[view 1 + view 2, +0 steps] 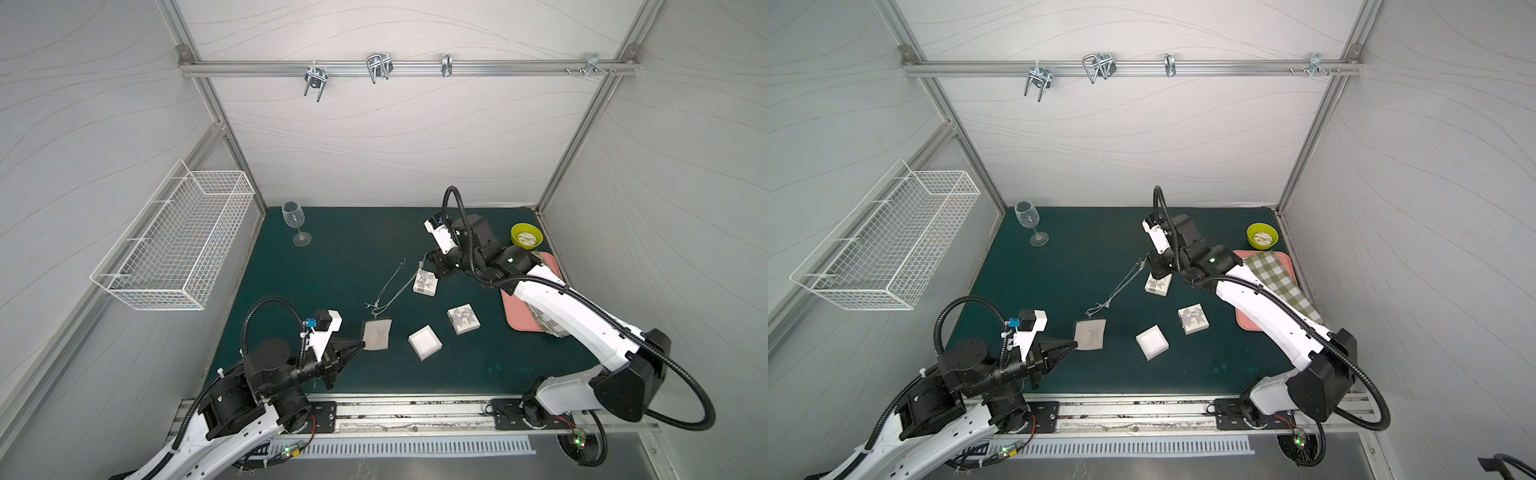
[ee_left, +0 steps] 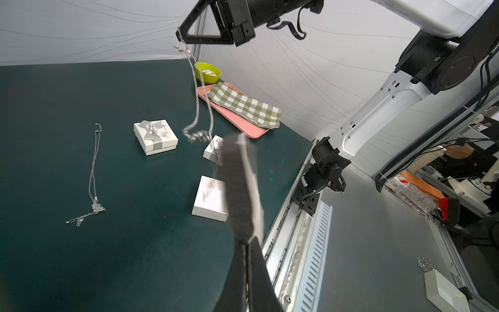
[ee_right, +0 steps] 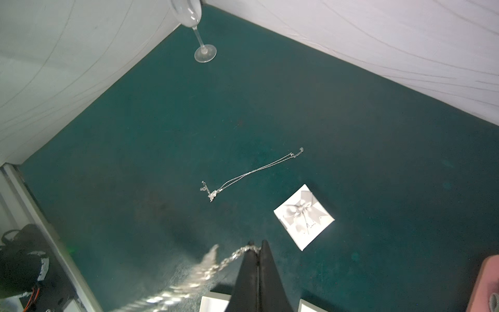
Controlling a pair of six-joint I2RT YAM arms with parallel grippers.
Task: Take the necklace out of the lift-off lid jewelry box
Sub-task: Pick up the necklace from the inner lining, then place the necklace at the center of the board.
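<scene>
The necklace (image 3: pixel 244 249), pinched in the shut right jaws, was judged best drawn slowly clear of the grey pad (image 1: pixel 378 334) clamped in the left jaws.

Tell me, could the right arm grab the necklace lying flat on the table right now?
Probably not yet: the right gripper is shut on a hanging necklace. The flat necklace itself lies uncovered nearby.

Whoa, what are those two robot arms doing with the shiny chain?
They're unpacking a necklace. The open white box sits on the table, its bow lid beside it. The left gripper pinches a gray pad, and the right gripper holds the necklace up high, its chain stretching down toward that pad. Another necklace lies flat on the table.
</scene>
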